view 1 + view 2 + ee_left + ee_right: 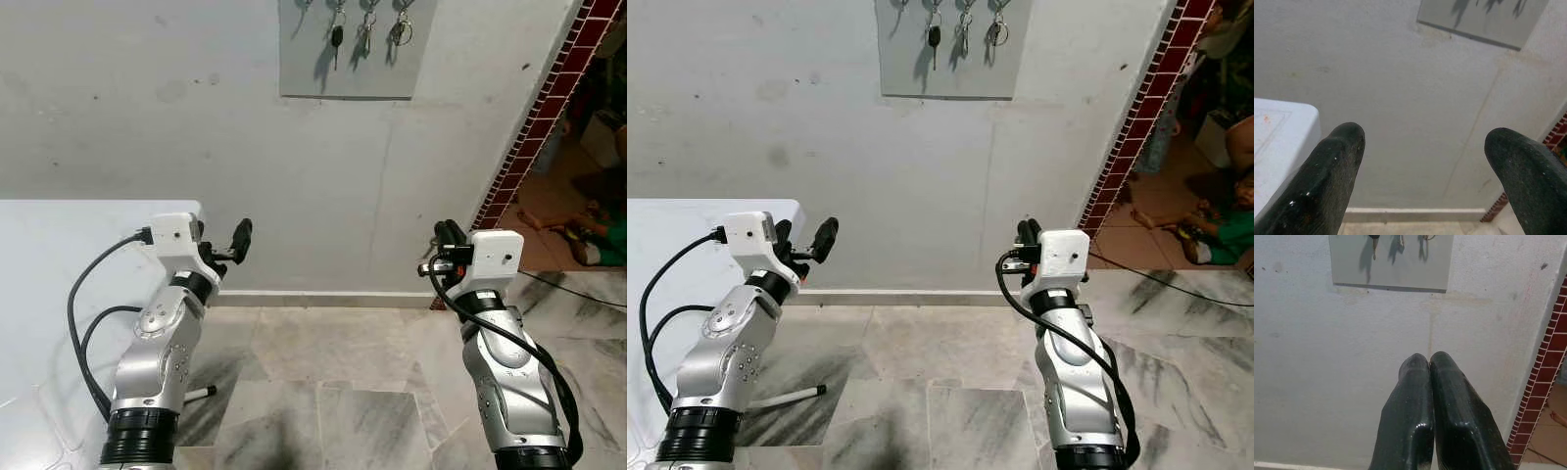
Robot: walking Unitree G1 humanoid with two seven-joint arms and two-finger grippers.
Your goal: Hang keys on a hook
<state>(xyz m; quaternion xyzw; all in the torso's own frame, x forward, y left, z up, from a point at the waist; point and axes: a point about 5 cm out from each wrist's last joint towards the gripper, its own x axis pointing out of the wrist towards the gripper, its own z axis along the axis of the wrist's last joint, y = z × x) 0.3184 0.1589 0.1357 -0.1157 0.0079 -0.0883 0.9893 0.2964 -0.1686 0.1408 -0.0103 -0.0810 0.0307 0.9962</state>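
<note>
Both arms rise bent toward the wall. Left gripper (1422,161) spread wide; right gripper (1429,363) pressed together, below hanging keys (367,29).

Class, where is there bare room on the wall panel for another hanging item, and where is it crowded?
The grey rectangular wall panel is bare along its lower half and left edge. Its top right is crowded with three hanging metal key bunches.

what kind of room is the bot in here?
Probably a home entryway or passage by an outer door: a grey wall-mounted key board with several key bunches hanging, a polished marble-tile floor, and a red-brick edged opening leading to a terracotta-floored area.
</note>
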